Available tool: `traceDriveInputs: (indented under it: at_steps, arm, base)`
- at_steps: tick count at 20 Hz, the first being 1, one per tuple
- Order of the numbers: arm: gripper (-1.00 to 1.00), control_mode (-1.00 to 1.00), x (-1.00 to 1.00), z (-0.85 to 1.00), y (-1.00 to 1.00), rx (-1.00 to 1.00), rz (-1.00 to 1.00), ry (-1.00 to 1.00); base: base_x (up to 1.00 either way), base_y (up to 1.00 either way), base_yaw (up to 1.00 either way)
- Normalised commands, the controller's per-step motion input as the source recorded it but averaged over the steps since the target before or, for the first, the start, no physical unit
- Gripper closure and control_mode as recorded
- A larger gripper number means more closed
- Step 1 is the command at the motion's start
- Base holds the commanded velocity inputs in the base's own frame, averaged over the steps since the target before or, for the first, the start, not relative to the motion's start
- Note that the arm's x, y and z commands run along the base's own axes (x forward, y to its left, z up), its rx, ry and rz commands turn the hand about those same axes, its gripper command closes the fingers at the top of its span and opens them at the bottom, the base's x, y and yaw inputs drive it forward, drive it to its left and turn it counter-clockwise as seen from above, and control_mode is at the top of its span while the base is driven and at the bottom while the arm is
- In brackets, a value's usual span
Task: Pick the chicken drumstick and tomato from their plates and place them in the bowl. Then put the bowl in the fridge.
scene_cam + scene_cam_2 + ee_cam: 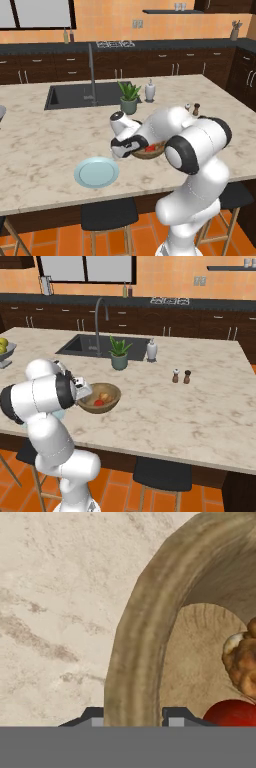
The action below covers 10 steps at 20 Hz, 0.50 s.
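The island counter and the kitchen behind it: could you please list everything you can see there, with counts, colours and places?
bowl: one, brown wood, near counter edge, rim between the hand's fingertips.
tomato: one, red, in the bowl.
chicken drumstick: one, golden-brown, in the bowl beside the tomato.
plate: one, pale blue, bare, left of the bowl.
potted plant: one, green, by the sink.
sink: one, dark, with grey tap.
white bottle: one, right of the plant.
shakers: two, white-topped and dark, mid-counter.
apples: yellow-green, grey bowl, far left.
stools: black, under the counter.
hand: one, shut on the bowl's rim.

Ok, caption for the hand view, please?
Gripper shut on the wooden bowl's rim, tomato and drumstick inside.
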Motion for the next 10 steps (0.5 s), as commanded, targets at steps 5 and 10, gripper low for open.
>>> traceDriveInputs:
  at_steps: [5,10]
  arm:
    - [1.0,-1.0,-0.59,1.0,-0.01,-0.01,0.07,0.0]
    - [1.0,-1.0,-0.75,0.96,-0.01,-0.01,0.0,0.02]
  base:
    - [0.0,0.0,0.0]
    - [0.0,0.0,0.0]
